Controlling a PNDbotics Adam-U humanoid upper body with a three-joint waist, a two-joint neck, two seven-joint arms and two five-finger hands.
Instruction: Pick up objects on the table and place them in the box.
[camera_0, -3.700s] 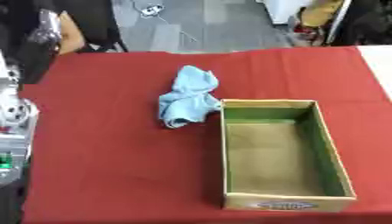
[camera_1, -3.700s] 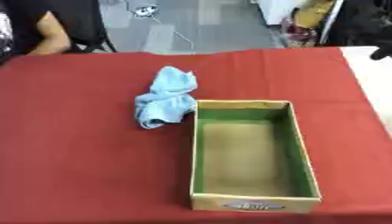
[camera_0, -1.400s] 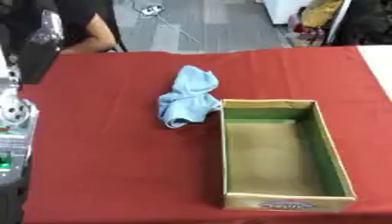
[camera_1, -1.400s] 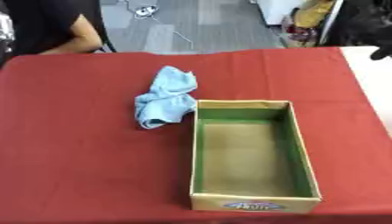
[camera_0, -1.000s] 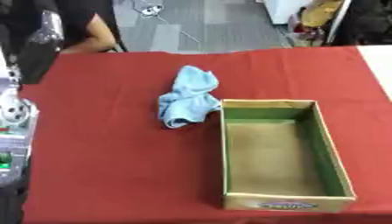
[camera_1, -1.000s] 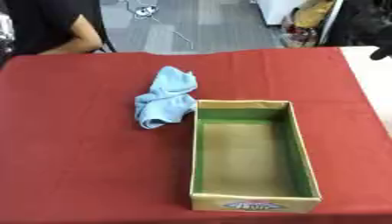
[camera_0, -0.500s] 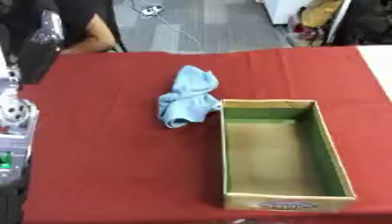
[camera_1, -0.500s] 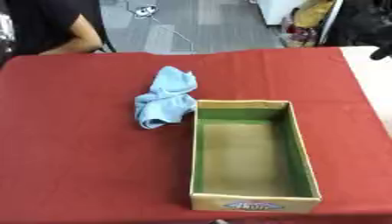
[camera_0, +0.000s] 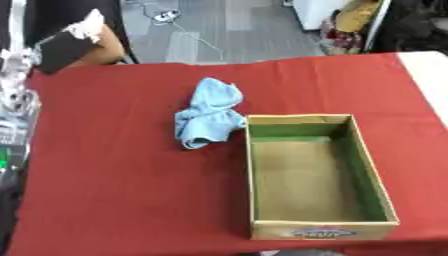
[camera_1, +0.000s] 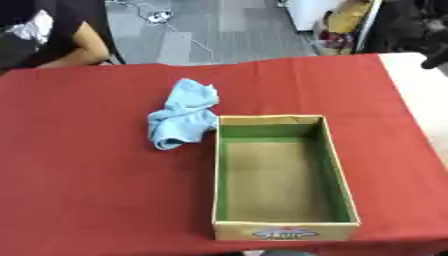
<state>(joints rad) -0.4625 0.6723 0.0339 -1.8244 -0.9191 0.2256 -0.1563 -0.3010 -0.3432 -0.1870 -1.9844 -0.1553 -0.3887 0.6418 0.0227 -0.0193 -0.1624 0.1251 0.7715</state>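
A crumpled light-blue cloth (camera_0: 210, 118) lies on the red table (camera_0: 114, 190), its lower edge touching the far left corner of the box. The open cardboard box (camera_1: 282, 227) has green inner walls and a bare brown floor, and it stands right of the table's middle with nothing inside. My left hand shows at the top left of the left eye view. Silver and black parts of my left arm (camera_0: 12, 120) stand at the left edge of the left eye view, well apart from the cloth.
A pale strip of another surface (camera_1: 427, 95) borders the table on the right. A small grey shape (camera_0: 293, 253) peeks in at the bottom edge below the box. A seated person and grey floor lie beyond the far edge.
The cloth and box have not moved. A small grey shape shows more than before at the bottom edge below the box.
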